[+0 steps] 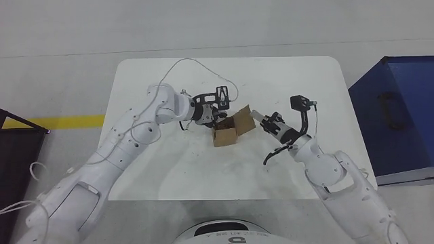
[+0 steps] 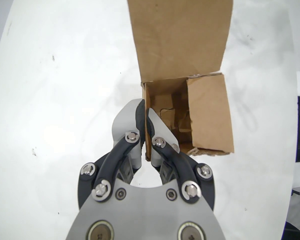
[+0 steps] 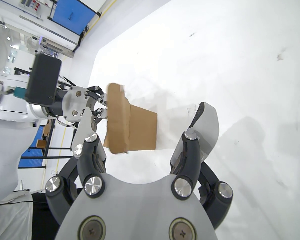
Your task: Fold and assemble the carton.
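Left gripper, nearest the lens in the left wrist view: its jaws are clamped on one side wall of the carton, pinching the cardboard edge between the dark pads. Carton: brown and part-assembled, it rests on the white table near its middle, between the two arms, with its mouth open toward the left wrist camera. One long flap stands out from the mouth, unfolded. A short flap is turned partly across the opening. Right gripper: its jaws are spread wide and hold nothing. It sits near the carton on the side opposite the left gripper, close by the long flap. You cannot tell whether it touches.

Step in hand, as judged: closing the open end. Treat your left grip as the anchor and hold it firm, since the carton looks light and may slide on the smooth table. Seat the short flap first so that it does not jam. Then set the right gripper against the long flap near its free edge and press it over along the crease. Mind the ragged edge, which may buckle.
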Controlling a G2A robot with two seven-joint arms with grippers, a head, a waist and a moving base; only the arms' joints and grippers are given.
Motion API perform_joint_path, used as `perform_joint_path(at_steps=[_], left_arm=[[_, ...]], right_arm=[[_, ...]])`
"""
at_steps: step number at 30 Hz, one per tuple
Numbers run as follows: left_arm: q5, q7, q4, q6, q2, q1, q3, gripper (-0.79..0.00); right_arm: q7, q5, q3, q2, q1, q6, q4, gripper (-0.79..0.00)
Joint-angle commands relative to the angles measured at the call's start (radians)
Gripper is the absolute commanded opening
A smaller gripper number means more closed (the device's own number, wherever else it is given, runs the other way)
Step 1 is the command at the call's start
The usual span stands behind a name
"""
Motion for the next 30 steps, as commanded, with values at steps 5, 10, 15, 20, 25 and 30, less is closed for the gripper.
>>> perform_joint_path(at_steps=[5, 10, 15, 20, 25, 30], left_arm=[[0.095, 0.107, 0.009, -0.043, -0.016, -0.068, 0.033, -0.785], [0.193, 0.27, 0.047, -0.064, -0.04, -0.124, 0.075, 0.0], [0.278, 0.409, 0.12, -0.073, -0.036, -0.146, 0.06, 0.0], [0.353, 0.508, 0.149, -0.04, 0.015, -0.104, -0.058, 0.0], [0.407, 0.551, 0.081, -0.02, 0.087, 0.032, -0.225, 0.0], [0.416, 0.548, -0.029, -0.007, 0.139, 0.205, -0.359, 0.0]], right_arm=[[-0.089, 0.133, 0.156, 0.004, -0.132, -0.083, -0.012, -0.111], [-0.016, 0.132, 0.17, 0.004, -0.118, -0.002, 0.009, -0.169], [0.084, -0.001, 0.062, -0.002, 0.021, 0.11, 0.05, -0.24], [0.143, -0.073, -0.053, -0.018, 0.157, 0.163, 0.089, -0.271], [0.188, -0.124, -0.141, -0.035, 0.261, 0.199, 0.125, -0.262], [0.249, -0.177, -0.212, -0.05, 0.351, 0.23, 0.158, -0.277]])
